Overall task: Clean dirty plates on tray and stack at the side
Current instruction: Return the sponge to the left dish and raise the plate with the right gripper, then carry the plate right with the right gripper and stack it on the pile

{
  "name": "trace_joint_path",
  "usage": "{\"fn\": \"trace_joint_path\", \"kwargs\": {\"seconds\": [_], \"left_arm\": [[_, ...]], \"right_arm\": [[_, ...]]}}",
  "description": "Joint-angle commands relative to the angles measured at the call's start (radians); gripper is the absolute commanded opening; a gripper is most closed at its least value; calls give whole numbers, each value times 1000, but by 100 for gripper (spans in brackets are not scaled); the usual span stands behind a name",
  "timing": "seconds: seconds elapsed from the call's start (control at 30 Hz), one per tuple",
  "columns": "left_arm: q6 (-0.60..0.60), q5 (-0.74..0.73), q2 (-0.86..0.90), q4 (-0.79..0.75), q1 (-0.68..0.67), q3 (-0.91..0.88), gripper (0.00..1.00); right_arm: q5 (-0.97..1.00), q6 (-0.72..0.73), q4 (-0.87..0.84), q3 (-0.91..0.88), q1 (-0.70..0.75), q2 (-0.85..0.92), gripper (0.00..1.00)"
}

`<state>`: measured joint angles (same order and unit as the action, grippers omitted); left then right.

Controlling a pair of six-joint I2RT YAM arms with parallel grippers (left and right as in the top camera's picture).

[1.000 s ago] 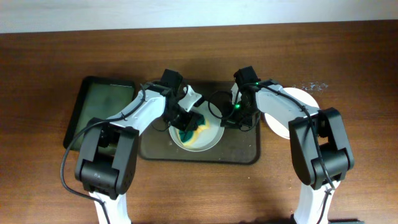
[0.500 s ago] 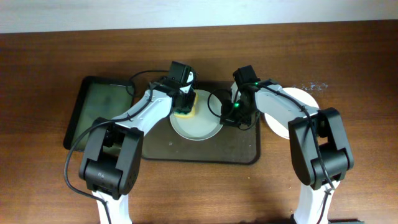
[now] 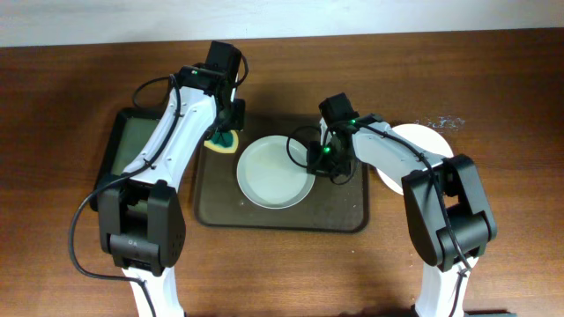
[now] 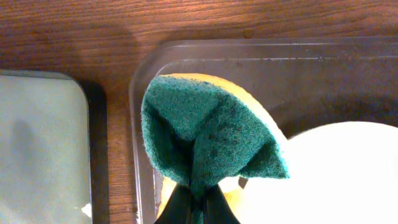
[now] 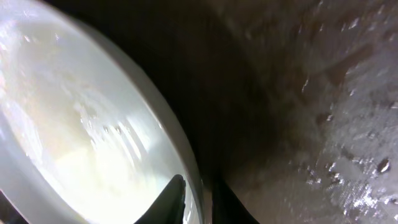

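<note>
Left end effector (image 4: pixel 198 200) pinches my sponge (image 4: pixel 205 130) clear of the plate (image 3: pixel 273 172), off its far-left edge, likely so my right end effector (image 5: pixel 198 194), open around its rim, can lift it.

Side plate (image 3: pixel 429 137) partly behind R arm (image 3: pixel 388 150); maybe stacked.

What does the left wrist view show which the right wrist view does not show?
Only the left wrist view: the sponge pinched by the left hand, the small green tray and the wooden table. Only the right wrist view: the right hand open around the plate's rim, and droplets. Both: the plate and the brown tray.
</note>
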<state>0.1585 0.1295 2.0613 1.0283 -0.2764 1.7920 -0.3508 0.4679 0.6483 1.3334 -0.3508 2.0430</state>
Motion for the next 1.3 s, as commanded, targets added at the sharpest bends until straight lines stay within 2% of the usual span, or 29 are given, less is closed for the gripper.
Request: {"fn": "trace_joint_path", "kwargs": {"seconds": [0.0, 0.03, 0.1, 0.2, 0.3, 0.53, 0.87, 1.0, 1.27], "left_arm": [[13, -25, 5, 2, 4, 21, 0], [13, -37, 5, 1, 4, 21, 0], [13, -37, 5, 0, 4, 21, 0], [13, -37, 5, -3, 4, 21, 0], [13, -36, 5, -3, 4, 21, 0], [13, -37, 5, -28, 3, 21, 0], [13, -36, 5, -32, 2, 21, 0], [13, -36, 5, -32, 2, 21, 0], [13, -36, 5, -32, 2, 21, 0]], "right_arm": [[80, -12, -30, -15, -4, 26, 18], [92, -11, -36, -15, -5, 31, 17], [97, -12, -34, -15, -4, 31, 4], [98, -13, 19, -9, -1, 8, 4], [167, -26, 87, -7, -8, -95, 4], [822, -22, 222, -7, -176, -381, 4], [1773, -16, 239, -7, -544, -410, 4], [1944, -20, 238, -7, -620, -410, 4], [1944, -27, 238, -7, -625, -410, 4]]}}
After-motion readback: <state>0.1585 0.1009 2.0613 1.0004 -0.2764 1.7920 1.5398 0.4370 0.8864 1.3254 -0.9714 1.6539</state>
